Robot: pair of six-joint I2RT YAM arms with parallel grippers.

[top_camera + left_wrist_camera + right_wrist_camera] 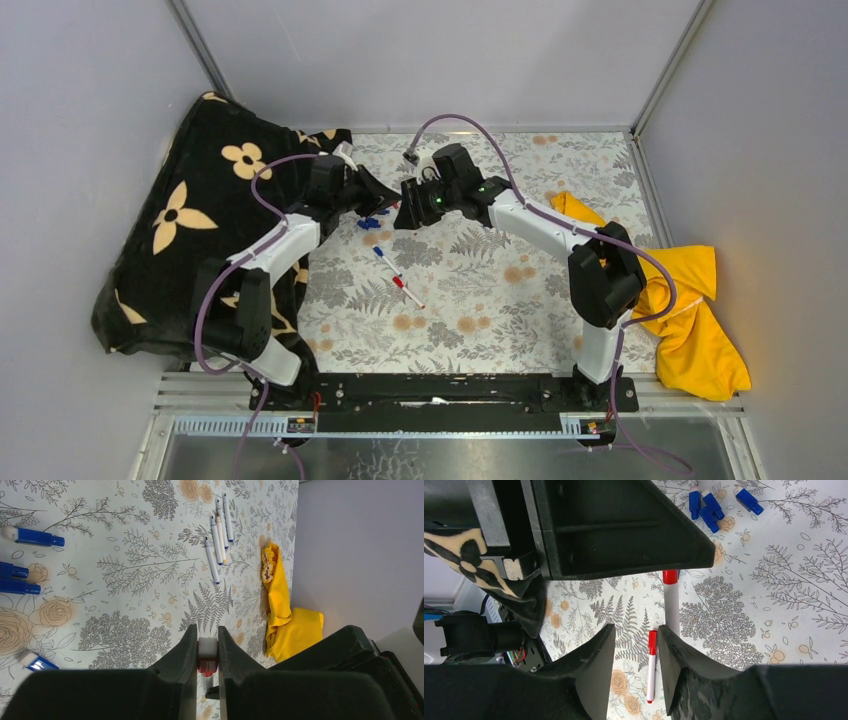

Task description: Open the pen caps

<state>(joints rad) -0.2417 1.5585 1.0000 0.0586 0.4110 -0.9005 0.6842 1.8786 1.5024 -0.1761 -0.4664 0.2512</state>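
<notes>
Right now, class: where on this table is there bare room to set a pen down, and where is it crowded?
Bare: the near middle of the tablecloth, between the red-capped pen and the yellow cloth. Crowded: around the left fingers, where blue caps lie, and the pen cluster farther toward the yellow cloth.

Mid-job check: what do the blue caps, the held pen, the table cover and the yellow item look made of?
Blue caps: hard plastic, slightly glossy, with crisp moulded edges.
Held pen: smooth white barrel, likely plastic too.
Table cover: flat, matte printed floral sheet; fabric or vinyl, unclear.
Yellow item: soft cloth, judging by its folds and a gathered edge.
</notes>
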